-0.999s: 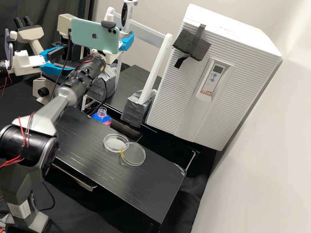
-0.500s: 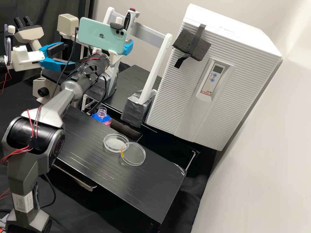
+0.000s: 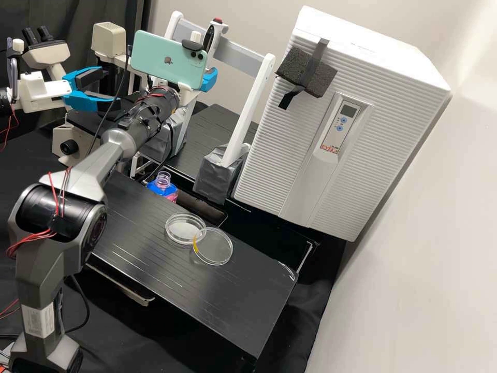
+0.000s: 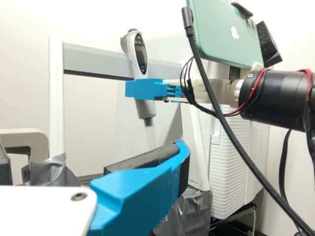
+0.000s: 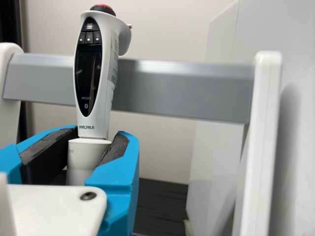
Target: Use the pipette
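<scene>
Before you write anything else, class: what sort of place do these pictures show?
Most likely a biology laboratory: there is a pipette, two clear petri dishes on the black bench, and a microscope at the back.

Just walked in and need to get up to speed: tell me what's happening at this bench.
The right gripper is shut on the pipette, clasping its lower barrel and holding it upright by the grey bar of the white rack. The left gripper is open and holds nothing, off to the side near the microscope. On the black platform, two clear petri dishes lie side by side, with a bottle of pink liquid behind them. The pipette is up away from both.
</scene>
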You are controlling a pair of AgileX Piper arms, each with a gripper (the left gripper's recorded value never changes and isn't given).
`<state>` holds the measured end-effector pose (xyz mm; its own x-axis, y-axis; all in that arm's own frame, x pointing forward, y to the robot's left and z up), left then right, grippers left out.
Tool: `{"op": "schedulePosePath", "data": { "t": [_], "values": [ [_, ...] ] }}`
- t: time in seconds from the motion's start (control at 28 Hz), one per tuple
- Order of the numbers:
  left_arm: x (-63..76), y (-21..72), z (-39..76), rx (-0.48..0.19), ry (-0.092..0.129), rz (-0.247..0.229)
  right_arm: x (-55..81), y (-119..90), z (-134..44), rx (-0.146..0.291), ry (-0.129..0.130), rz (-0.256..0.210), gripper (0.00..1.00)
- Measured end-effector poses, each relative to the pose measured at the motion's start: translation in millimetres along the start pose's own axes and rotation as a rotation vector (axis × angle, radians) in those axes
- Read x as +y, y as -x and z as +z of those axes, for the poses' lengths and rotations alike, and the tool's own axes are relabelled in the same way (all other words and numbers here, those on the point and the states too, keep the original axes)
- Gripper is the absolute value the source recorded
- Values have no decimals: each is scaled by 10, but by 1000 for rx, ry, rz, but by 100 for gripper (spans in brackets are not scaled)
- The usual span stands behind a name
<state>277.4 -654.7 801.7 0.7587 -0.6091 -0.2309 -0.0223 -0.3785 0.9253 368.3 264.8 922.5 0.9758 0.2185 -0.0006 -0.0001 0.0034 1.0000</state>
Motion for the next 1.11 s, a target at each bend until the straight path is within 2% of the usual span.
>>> {"op": "schedulePosePath", "data": {
  "t": [0.07,0.11,0.61,1.11],
  "values": [
    [0,0,0,0,0,0,-17,-2,7,-6,-28,-16,0],
    [0,0,0,0,0,0,-22,-2,8,-7,-32,-21,0],
    [0,0,0,0,7,0,-13,-9,29,-12,-31,-20,0],
    [-2,-1,5,-2,8,-1,-71,-39,89,-29,-28,-25,0]
  ]
}}
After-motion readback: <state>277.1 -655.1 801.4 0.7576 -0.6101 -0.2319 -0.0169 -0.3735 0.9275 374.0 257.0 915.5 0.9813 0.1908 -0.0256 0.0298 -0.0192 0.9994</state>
